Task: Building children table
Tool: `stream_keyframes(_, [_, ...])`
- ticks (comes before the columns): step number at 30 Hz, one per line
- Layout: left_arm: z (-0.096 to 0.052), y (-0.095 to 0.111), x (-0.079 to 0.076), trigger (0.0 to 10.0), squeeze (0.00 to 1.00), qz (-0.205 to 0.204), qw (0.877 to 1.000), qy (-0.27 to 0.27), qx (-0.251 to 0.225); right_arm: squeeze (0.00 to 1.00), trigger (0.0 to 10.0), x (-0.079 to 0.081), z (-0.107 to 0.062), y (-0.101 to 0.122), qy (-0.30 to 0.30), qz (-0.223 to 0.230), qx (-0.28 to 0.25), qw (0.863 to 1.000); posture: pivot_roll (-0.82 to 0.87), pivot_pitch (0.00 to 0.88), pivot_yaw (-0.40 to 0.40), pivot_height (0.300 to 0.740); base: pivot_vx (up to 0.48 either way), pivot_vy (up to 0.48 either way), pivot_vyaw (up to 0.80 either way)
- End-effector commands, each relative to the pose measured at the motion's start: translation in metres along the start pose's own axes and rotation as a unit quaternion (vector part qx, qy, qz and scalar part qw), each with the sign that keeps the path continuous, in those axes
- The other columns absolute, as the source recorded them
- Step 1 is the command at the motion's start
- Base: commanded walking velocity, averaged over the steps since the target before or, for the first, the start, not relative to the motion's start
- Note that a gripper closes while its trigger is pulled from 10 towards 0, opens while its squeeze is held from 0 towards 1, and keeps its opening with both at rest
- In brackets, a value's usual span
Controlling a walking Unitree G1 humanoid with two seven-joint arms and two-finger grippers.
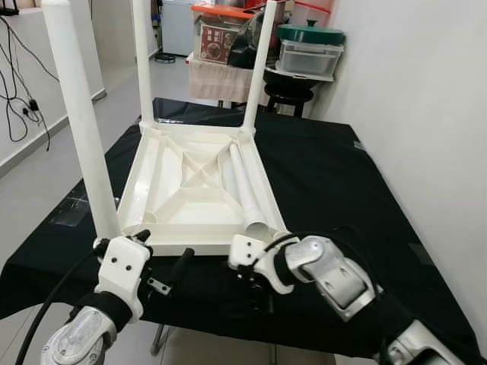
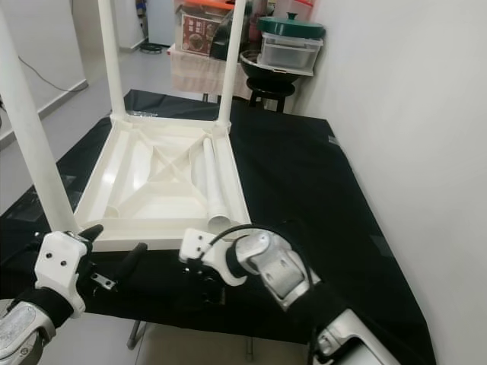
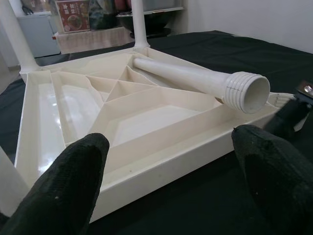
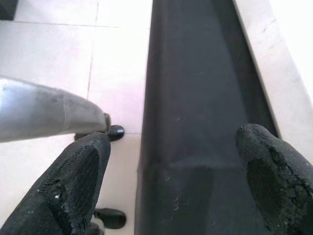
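An upside-down white plastic table top (image 1: 190, 245) lies on the black cloth. Three white legs stand upright in its corners: near left (image 1: 80, 114), far left (image 1: 142, 57) and far right (image 1: 260, 65). A fourth leg (image 1: 245, 186) lies loose inside along the right side, its threaded open end (image 3: 247, 93) toward the near right corner. My left gripper (image 1: 163, 255) hovers open just off the near rim, left of centre, holding nothing. My right gripper (image 4: 171, 181) is open at the cloth's near edge below the near right corner, pointing down at the floor.
The black-covered work table (image 1: 342, 182) has bare cloth to the right of the table top. A white wall (image 1: 426, 91) runs close along the right. Boxes (image 1: 217, 38) and a green-lidded container (image 1: 310, 46) stand behind. A metal table leg (image 4: 44, 115) crosses the tiled floor below.
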State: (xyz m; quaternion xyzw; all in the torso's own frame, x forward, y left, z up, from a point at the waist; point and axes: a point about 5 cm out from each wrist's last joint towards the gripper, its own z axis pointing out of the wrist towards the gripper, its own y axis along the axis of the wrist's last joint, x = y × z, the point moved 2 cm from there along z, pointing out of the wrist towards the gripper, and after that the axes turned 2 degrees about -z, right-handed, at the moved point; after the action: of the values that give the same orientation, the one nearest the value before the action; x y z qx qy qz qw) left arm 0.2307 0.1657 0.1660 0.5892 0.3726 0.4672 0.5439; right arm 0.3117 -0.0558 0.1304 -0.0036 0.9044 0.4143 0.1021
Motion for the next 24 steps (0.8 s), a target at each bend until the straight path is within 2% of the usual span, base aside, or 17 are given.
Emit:
stream_keyframes(1, [0.0,0.0,-0.004,10.0,0.0,0.001,1.0,-0.006,-0.001,0.0,10.0,-0.01,-0.01,-0.003,-0.025,0.007,0.002,1.0,0.14,0.0,-0.122,0.74,0.0,0.0,0.0])
stream_keyframes(3, [0.001,0.0,-0.005,10.0,0.0,0.0,1.0,-0.005,-0.001,0.0,10.0,-0.023,-0.031,-0.016,-0.043,0.014,0.026,0.999,0.13,0.001,-0.123,0.74,0.0,0.0,0.0])
stream_keyframes(4, [0.001,0.0,-0.005,10.0,0.0,0.0,1.0,-0.005,-0.001,0.0,10.0,-0.023,-0.031,-0.016,-0.043,0.014,0.026,0.999,0.13,0.001,-0.123,0.74,0.0,0.0,0.0])
stream_keyframes(7, [0.0,0.0,-0.005,10.0,0.0,-0.001,1.0,-0.007,-0.001,0.0,10.0,-0.027,-0.064,-0.045,-0.045,0.021,0.096,0.994,0.13,0.003,-0.123,0.74,0.0,0.0,0.0])
stream_keyframes(10, [0.0,0.0,-0.005,10.0,0.0,-0.001,1.0,-0.007,-0.001,0.0,10.0,-0.028,-0.073,-0.052,-0.046,0.023,0.112,0.992,0.13,0.003,-0.123,0.74,0.0,0.0,0.0])
stream_keyframes(12, [0.0,0.001,-0.005,10.0,0.0,-0.001,1.0,-0.008,-0.001,0.0,10.0,-0.035,-0.09,-0.061,-0.069,0.029,0.129,0.989,0.13,0.007,-0.121,0.74,0.0,0.0,0.0])
stream_keyframes(13, [0.0,0.001,-0.005,10.0,0.0,-0.001,1.0,-0.008,-0.001,0.0,10.0,-0.035,-0.09,-0.061,-0.069,0.029,0.129,0.989,0.13,0.007,-0.121,0.74,0.0,0.0,0.0])
stream_keyframes(14, [0.0,0.001,-0.005,10.0,0.0,-0.001,1.0,-0.008,0.0,0.0,10.0,-0.044,-0.095,-0.063,-0.102,0.036,0.134,0.985,0.13,0.008,-0.119,0.74,0.0,0.0,0.0])
stream_keyframes(16, [0.0,0.001,-0.005,10.0,0.0,0.0,1.0,-0.008,0.0,0.0,10.0,-0.051,-0.099,-0.065,-0.126,0.041,0.138,0.982,0.13,0.008,-0.119,0.74,0.0,0.0,0.0])
stream_keyframes(18, [-0.001,0.001,-0.004,10.0,0.0,0.001,1.0,-0.008,0.001,0.0,10.0,-0.061,-0.096,-0.064,-0.167,0.058,0.133,0.975,0.13,0.008,-0.115,0.74,0.0,0.0,0.0])
stream_keyframes(21, [-0.001,0.001,-0.003,10.0,0.0,0.003,1.0,-0.009,0.002,0.0,10.0,-0.052,-0.08,-0.058,-0.134,0.063,0.113,0.982,0.13,0.008,-0.115,0.74,0.0,0.0,0.0])
stream_keyframes(24, [-0.001,0.001,-0.004,10.0,0.0,0.004,1.0,-0.009,0.002,0.0,10.0,-0.046,-0.071,-0.058,-0.118,0.062,0.118,0.984,0.14,0.01,-0.114,0.74,0.0,0.0,0.0])
